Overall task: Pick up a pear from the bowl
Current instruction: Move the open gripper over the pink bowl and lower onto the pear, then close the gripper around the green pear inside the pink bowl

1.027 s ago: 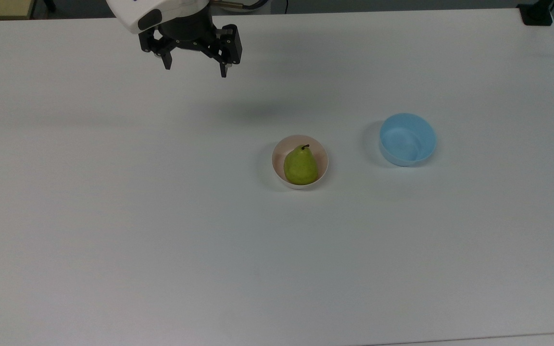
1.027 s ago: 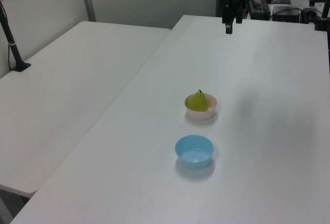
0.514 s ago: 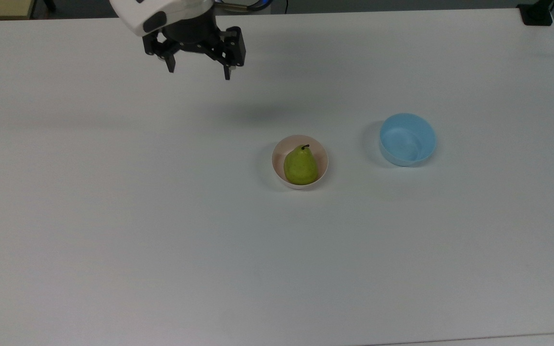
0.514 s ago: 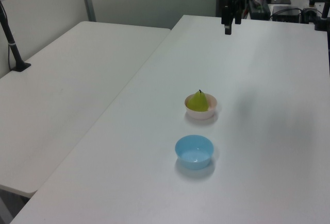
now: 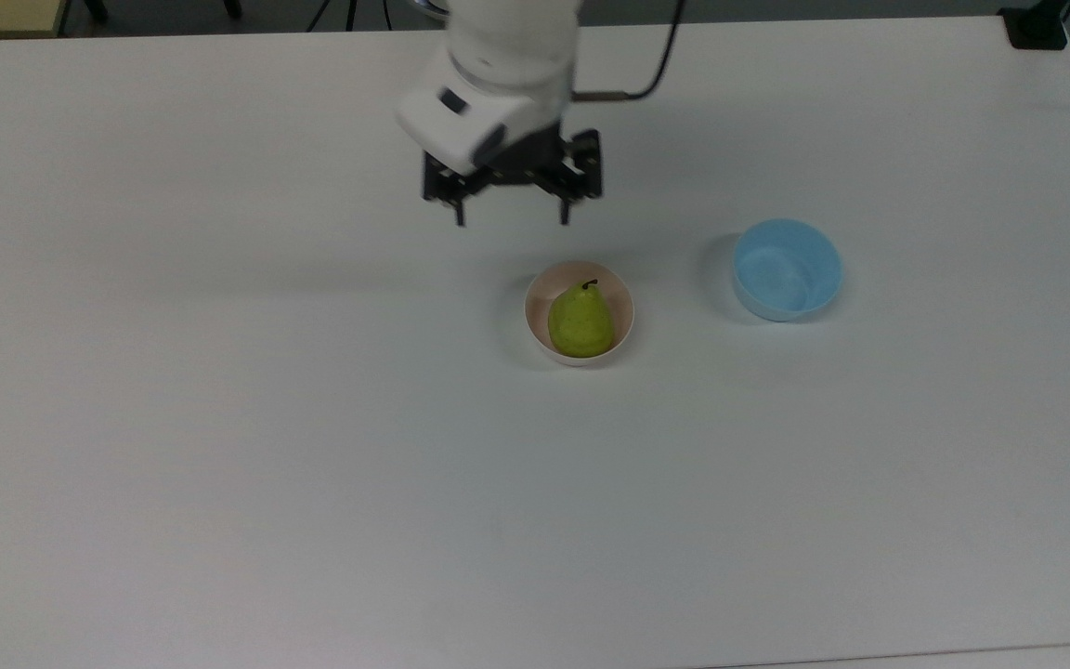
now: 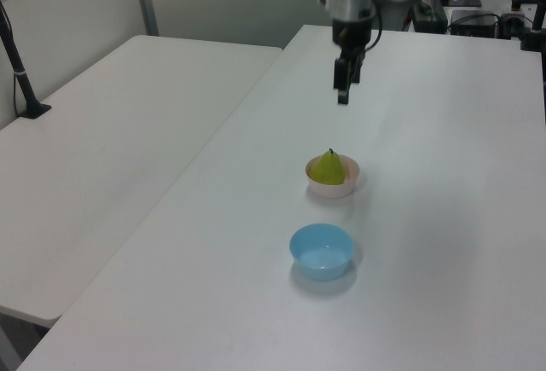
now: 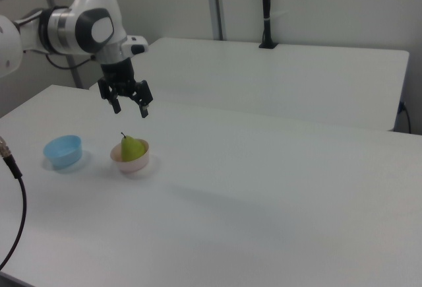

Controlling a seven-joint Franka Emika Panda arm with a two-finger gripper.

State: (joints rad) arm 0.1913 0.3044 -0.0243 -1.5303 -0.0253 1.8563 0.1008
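Claw point(image 5: 512, 221) in top view: my two fingers stand spread wide apart w/ nothing between them, tips pointing down. It hangs above the white table point(image 5: 219, 418), approx. 11 o'clock from the pink bowl point(image 5: 540, 283), near it but clear of the rim. Pear point(image 5: 580, 321) sits inside the bowl, stem toward 12 o'clock, body filling most of the bowl's inside. Blue bowl point(image 5: 787, 269) stands at approx. 3 o'clock from the pink bowl, apart from it, nothing inside.

Left view: claw point(image 6: 343, 94) hangs at 12 o'clock from the pear point(image 6: 327, 168), well above the table point(image 6: 444, 217). From this side the fingers line up; spread not readable here. Pear upright in pink bowl point(image 6: 335, 188), stem up. Blue bowl point(image 6: 322, 252) at 6 o'clock from the pink one, gap between them. Second white table point(image 6: 102, 158) adjoins at 9 o'clock.

Right view: claw point(image 7: 129, 110) open, fingers apart, held at 12 o'clock over the pear point(image 7: 132, 148), no contact. Pear upright in pink bowl point(image 7: 132, 164). Blue bowl point(image 7: 63, 150) at 9 o'clock from it, not touching. Black cable point(image 7: 14, 188) crosses the table edge at approx. 8 o'clock.
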